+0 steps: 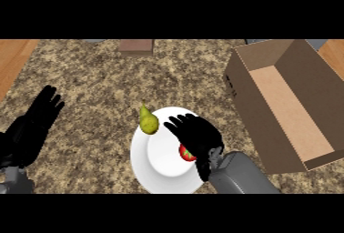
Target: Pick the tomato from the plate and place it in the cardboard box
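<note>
One tomato [186, 154] is lying on the right side of the white plate [158, 175], lower centre, peeking out directly under the right hand [196, 135], which is spreading wide, not curling round it. One pear [149, 122] is sitting at the plate's upper left, and one cardboard box [289, 113] is standing open at right. The left hand [40, 113] is resting open, far left.

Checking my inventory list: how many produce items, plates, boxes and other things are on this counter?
Produce: 2, tomato and pear
Plate: 1
Cardboard box: 1
Small brown block: 1
Total: 5
</note>
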